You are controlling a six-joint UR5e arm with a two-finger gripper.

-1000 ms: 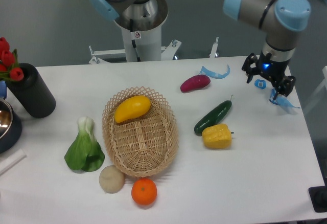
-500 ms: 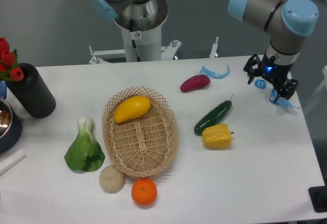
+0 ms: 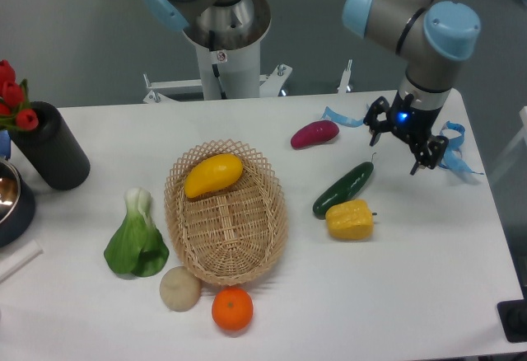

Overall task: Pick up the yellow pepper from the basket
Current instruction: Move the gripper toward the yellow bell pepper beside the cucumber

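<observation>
The yellow pepper (image 3: 349,218), blocky and lobed, lies on the white table to the right of the basket (image 3: 263,237), not in it. The woven wicker basket holds a smooth elongated yellow-orange fruit (image 3: 213,175) at its far end. My gripper (image 3: 394,155) hangs open and empty above the table at the right, up and to the right of the pepper and well apart from it.
A dark green cucumber (image 3: 342,189) lies touching the pepper's far side. A purple vegetable (image 3: 314,133), blue plastic scraps (image 3: 346,119), bok choy (image 3: 136,243), a pale round root (image 3: 179,288), an orange (image 3: 232,308), a black vase of red tulips (image 3: 49,147) and a metal bowl (image 3: 10,198) stand around.
The gripper has moved left from the table's right edge toward the cucumber and pepper, staying open. The vegetables and basket have not moved.
</observation>
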